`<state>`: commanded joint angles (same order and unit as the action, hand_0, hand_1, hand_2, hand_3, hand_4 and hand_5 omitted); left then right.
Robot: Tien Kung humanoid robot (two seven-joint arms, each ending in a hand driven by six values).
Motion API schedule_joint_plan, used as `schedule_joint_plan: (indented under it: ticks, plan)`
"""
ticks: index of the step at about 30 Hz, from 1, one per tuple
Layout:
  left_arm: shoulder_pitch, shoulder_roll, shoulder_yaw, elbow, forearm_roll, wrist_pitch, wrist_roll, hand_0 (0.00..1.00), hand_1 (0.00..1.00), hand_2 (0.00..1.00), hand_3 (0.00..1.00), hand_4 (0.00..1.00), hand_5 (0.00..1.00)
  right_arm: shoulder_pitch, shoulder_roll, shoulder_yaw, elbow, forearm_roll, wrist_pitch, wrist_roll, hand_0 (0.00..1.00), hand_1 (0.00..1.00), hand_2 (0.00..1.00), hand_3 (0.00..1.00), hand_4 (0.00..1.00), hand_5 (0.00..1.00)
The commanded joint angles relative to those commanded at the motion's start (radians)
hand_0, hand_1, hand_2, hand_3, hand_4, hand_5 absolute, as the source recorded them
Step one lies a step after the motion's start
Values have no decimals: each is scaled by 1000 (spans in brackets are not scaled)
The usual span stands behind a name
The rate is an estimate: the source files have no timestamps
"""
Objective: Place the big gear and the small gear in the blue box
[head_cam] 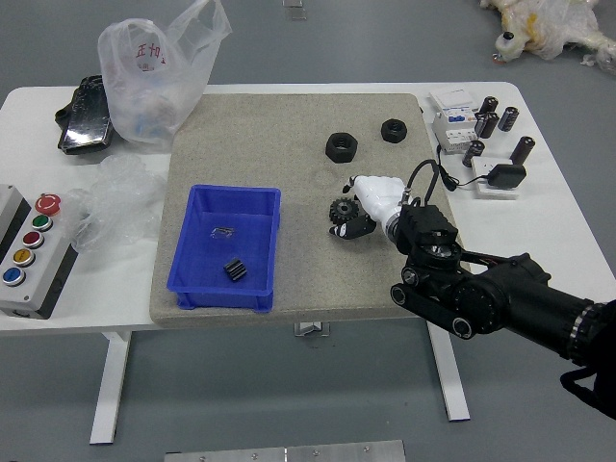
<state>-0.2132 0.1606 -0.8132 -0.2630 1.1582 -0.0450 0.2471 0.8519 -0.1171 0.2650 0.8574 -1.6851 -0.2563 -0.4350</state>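
My right hand reaches in low over the beige mat, fingers parted around a black toothed gear. The gear lies on the mat to the right of the blue box, with its left side uncovered. Whether the fingers touch it cannot be told. Inside the blue box are a small black ribbed piece and a small metallic piece. My left hand is out of view.
Two black nut-like rings lie behind the hand. Black cylinders and white devices stand at right. Plastic bags and a button panel are at left.
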Motion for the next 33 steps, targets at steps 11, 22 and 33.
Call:
schedule_joint_plan:
  ticks: [11,22,33]
  plan:
    - [1,0,5,0,-6,1,-2,708,614,598,706,713,512,-15,-21,39,51,-38,-46,31,526,498,322,417,255,2]
    - [2,0,5,0,-8,1,-2,708,614,599,707,714,514,-31,-48,110,309,-187,-54,20,524,491,320,414,265,2]
    - [3,-2,-5,-1,2,-1,3,707,614,599,707,714,515,-60,23,28,440,-201,-57,36,716,766,781,705,355,194]
